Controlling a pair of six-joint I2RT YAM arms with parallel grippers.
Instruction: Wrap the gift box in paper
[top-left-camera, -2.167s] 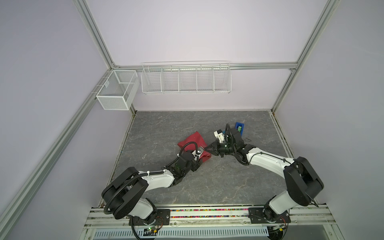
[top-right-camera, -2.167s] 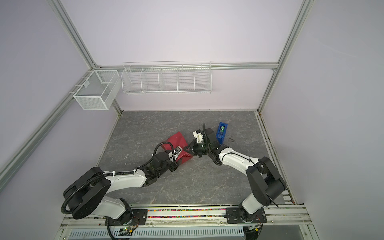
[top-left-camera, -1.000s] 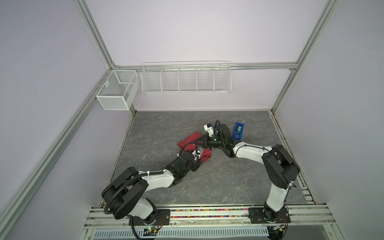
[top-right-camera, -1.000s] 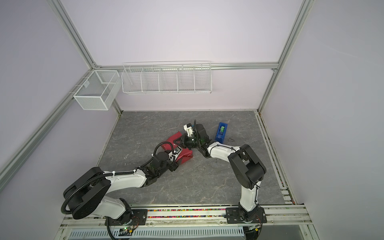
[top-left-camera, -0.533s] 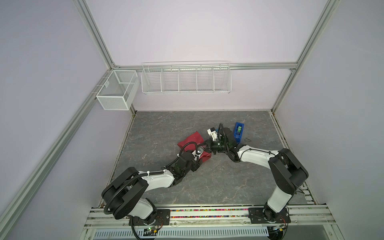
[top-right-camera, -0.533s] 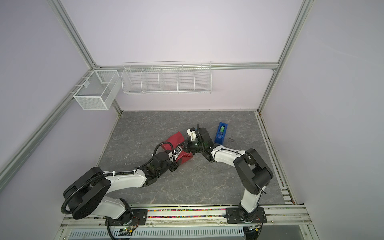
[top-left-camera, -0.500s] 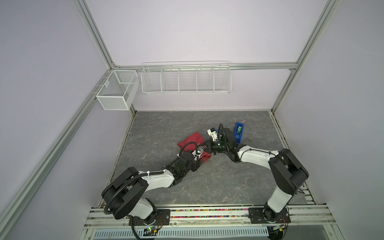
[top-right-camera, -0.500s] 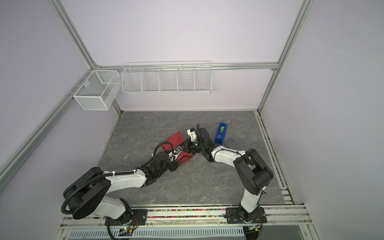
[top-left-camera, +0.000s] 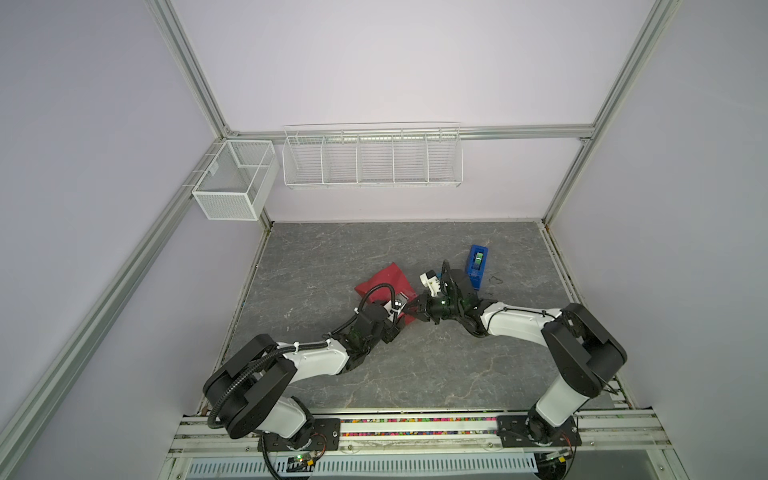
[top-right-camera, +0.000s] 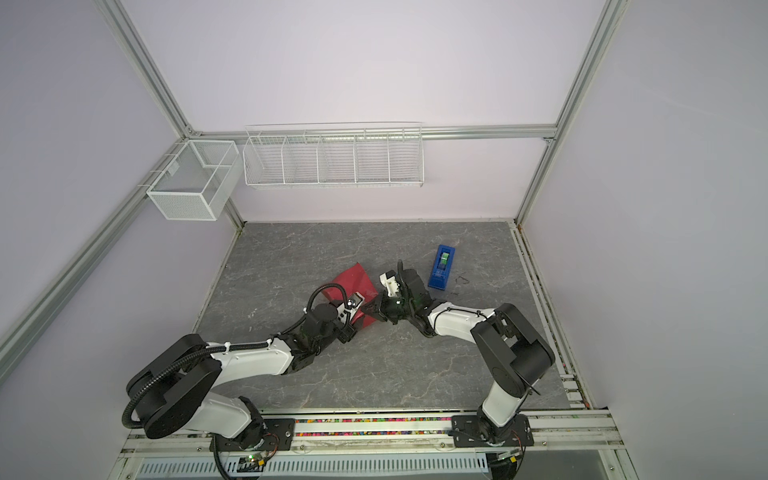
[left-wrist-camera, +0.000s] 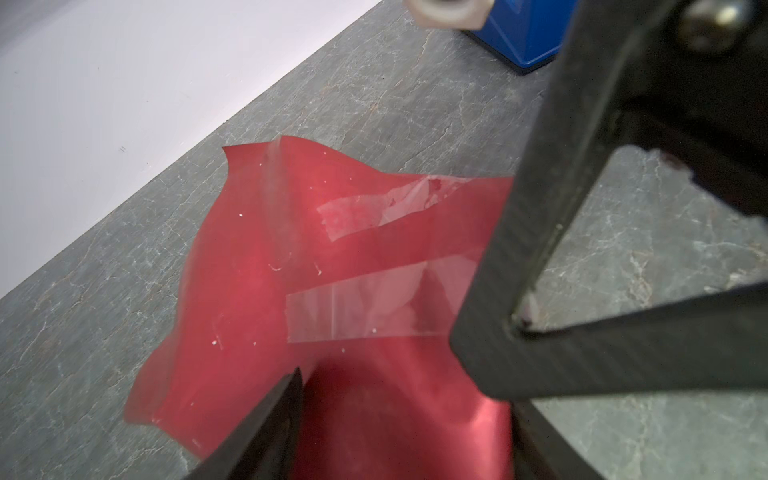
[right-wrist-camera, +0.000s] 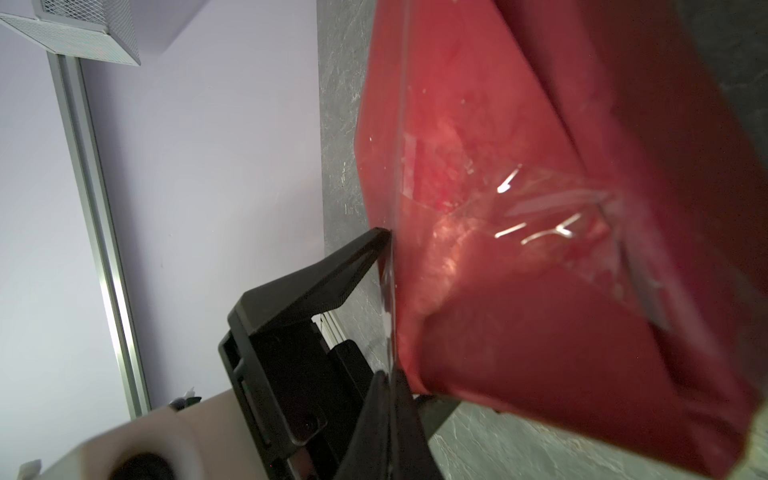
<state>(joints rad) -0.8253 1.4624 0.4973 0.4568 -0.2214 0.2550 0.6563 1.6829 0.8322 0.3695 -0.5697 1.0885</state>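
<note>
Taping looked to be the step in hand. On the table (top-left-camera: 332, 257) lay the paper (top-left-camera: 384, 280), bunched, with two tape pieces (left-wrist-camera: 365, 307) already across it. The gift box was hidden, presumably inside the red bulk. Set wide, the left gripper (left-wrist-camera: 407, 399) clamped that papered bulk from both sides. Pinched shut, the right gripper (left-wrist-camera: 513, 328) apparently held a clear tape strip (right-wrist-camera: 392, 291) at the paper's edge. Next move, likely: lay the strip over the loose flap and press it flat, parcel braced. The tape dispenser (top-left-camera: 477, 266) stood nearby.

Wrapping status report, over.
Left gripper clamps the paper, folded and taped. Right gripper shut, tips at a tape strip. Tape dispenser apart, nothing blocking.
</note>
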